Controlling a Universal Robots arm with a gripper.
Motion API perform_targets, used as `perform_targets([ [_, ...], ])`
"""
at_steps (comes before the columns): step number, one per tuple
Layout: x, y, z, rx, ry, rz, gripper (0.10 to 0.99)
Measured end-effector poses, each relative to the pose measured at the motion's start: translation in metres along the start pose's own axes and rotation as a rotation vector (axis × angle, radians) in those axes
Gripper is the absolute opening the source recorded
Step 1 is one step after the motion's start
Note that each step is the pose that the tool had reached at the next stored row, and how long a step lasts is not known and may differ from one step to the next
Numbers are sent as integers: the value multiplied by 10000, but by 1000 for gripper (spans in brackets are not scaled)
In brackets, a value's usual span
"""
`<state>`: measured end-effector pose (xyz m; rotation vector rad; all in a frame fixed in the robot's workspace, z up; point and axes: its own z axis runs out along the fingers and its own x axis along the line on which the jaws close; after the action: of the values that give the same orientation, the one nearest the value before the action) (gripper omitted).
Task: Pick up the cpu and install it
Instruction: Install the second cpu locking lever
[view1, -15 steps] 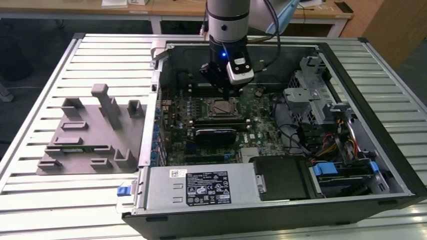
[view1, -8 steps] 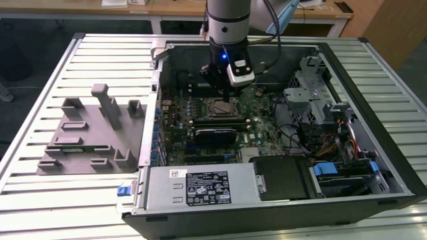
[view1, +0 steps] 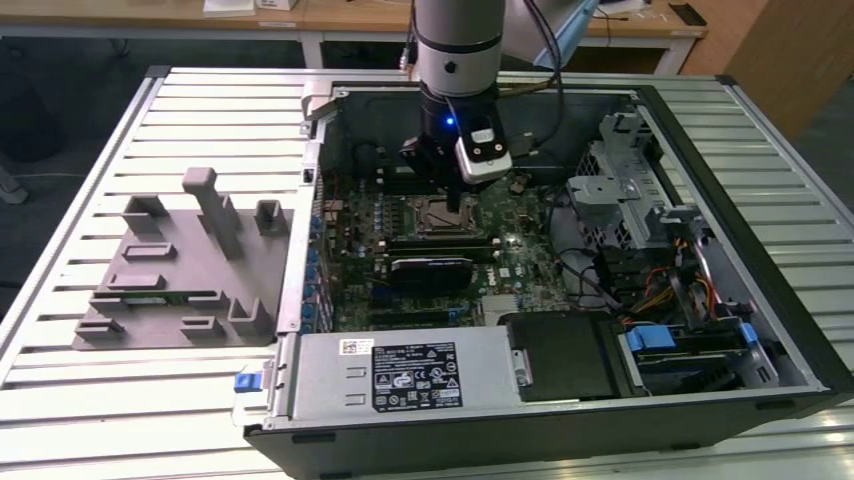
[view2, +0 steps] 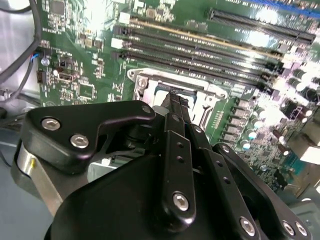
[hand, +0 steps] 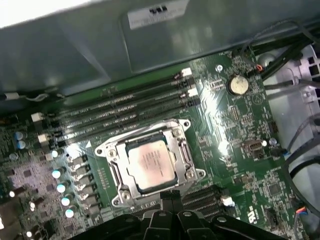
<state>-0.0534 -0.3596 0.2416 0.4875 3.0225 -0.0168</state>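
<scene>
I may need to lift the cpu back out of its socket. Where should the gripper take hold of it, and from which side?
Grip the cpu by two opposite edges, coming straight down from above. It lies flat with its silvery top up, ringed closely by the socket frame, so a sideways approach looks blocked. The gripper hangs near one edge of that frame.

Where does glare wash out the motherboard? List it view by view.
Second wrist view: strong glare bleaches the motherboard around its memory slots. First wrist view: a milder shiny patch beside the socket; the cpu is legible. Exterior view: a small glare spot right of the memory slots, otherwise dim inside the case.
</scene>
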Motion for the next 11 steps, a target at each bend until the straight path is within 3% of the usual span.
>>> perform_targets([
  [11, -42, -131, 14, -2, 0, -18, 106],
])
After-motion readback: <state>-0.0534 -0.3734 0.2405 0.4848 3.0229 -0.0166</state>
